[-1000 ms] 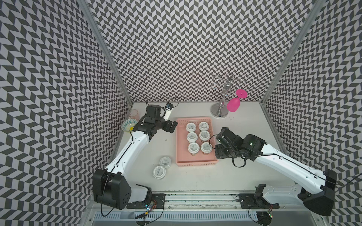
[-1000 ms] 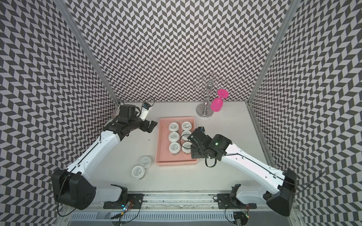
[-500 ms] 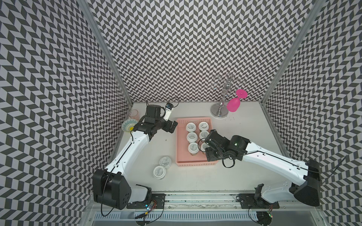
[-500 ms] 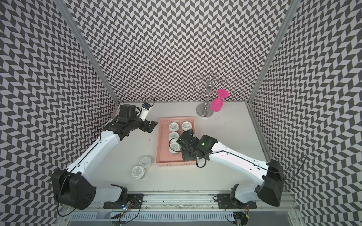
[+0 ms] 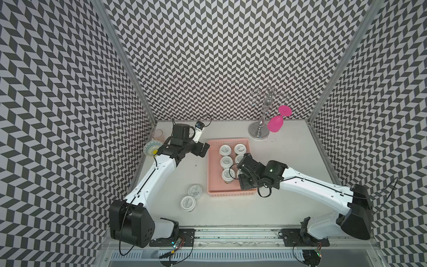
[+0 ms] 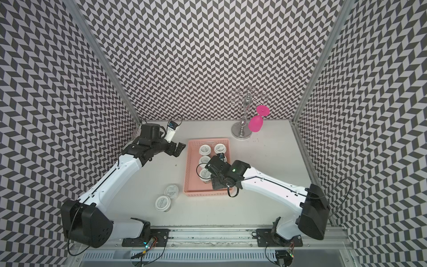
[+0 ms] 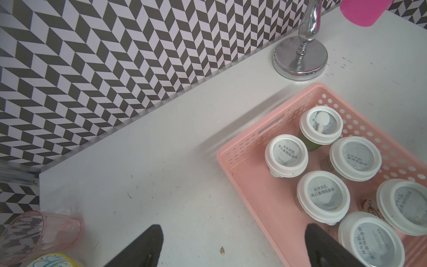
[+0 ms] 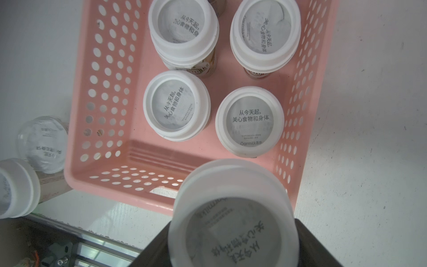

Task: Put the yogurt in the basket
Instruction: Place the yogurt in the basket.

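Note:
The pale-pink perforated basket point(image 5: 211, 175) point(image 6: 188, 173) sits mid-table with several white-lidded yogurt cups point(image 5: 225, 150) point(image 7: 286, 156) point(image 8: 176, 105) standing in it. My right gripper point(image 5: 243, 174) point(image 6: 216, 173) hangs over the basket's near right part, shut on one yogurt cup point(image 8: 233, 217), whose lid fills the space between the fingers. In both top views the gripper hides that cup. Two more yogurt cups point(image 5: 195, 191) point(image 5: 187, 203) stand on the table left of the basket's near corner. My left gripper point(image 5: 203, 150) point(image 7: 233, 245) is open and empty beside the basket's far left corner.
A clear pinkish glass point(image 5: 157, 134) point(image 7: 41, 231) and a patterned bowl point(image 5: 151, 148) sit by the left wall behind my left arm. A chrome stand point(image 5: 260, 131) with a hanging pink wine glass point(image 5: 276, 122) is at the back right of the basket.
My right arm has moved left, carrying its cup from beside the basket's right wall to over the basket's near right part. The left arm has not moved.

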You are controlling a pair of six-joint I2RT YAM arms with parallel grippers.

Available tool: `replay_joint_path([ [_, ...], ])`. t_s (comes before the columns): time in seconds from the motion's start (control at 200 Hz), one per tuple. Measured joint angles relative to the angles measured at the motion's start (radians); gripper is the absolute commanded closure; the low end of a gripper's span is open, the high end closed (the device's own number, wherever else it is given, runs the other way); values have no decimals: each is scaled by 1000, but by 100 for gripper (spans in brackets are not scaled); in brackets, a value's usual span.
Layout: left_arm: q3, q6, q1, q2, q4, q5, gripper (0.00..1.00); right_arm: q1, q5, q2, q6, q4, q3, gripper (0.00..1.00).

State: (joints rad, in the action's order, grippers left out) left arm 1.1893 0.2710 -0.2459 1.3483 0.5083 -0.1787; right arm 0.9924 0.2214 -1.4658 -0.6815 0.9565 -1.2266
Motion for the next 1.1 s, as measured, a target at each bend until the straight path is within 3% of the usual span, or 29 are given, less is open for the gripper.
replay_joint_path([
  [1.096,-4,0,0,0,-6,-11,0,-29,8,-92,24,-123,90,28],
])
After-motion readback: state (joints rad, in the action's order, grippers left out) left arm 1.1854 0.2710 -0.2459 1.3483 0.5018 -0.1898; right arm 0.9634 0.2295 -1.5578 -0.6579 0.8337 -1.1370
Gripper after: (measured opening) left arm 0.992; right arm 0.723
